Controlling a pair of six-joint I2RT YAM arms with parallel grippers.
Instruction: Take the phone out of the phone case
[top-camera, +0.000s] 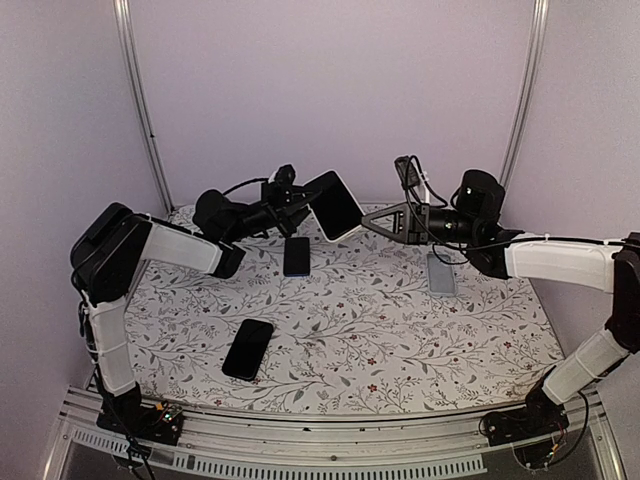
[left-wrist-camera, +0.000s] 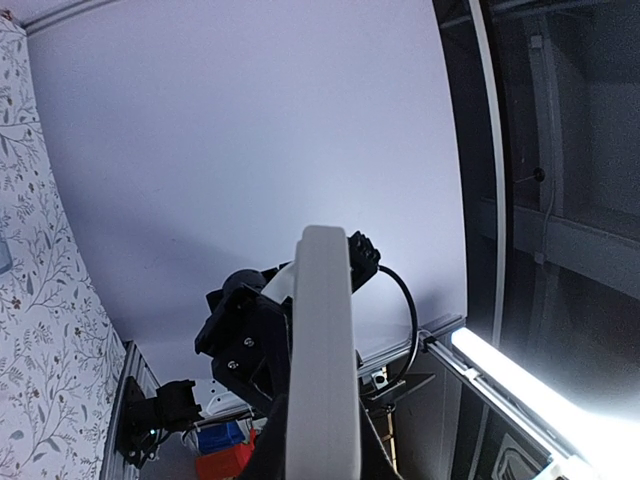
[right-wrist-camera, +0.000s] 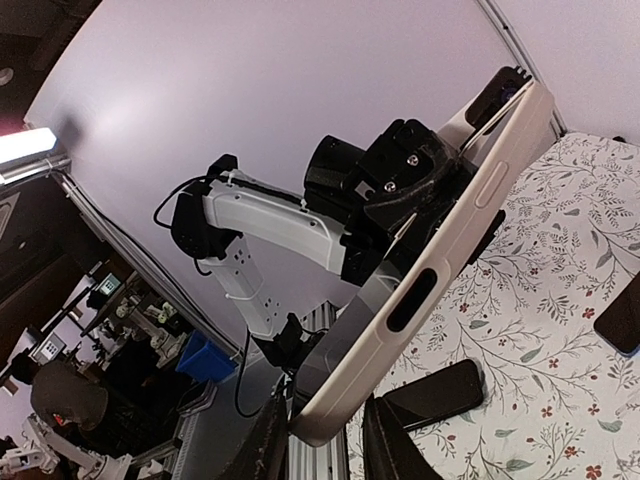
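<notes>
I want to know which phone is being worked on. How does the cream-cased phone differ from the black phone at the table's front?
The cased phone is raised and tilted in the left gripper; the black phone lies flat on the table. The cased phone has a cream rim; the black phone is dark all over. Both show a dark face.

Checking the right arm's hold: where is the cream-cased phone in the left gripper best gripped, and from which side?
The free lower corner of the cream-cased phone, from the right, fingers across its thin edge: the left gripper clamps the opposite side, and that corner sits between the fingers of the right gripper.
</notes>
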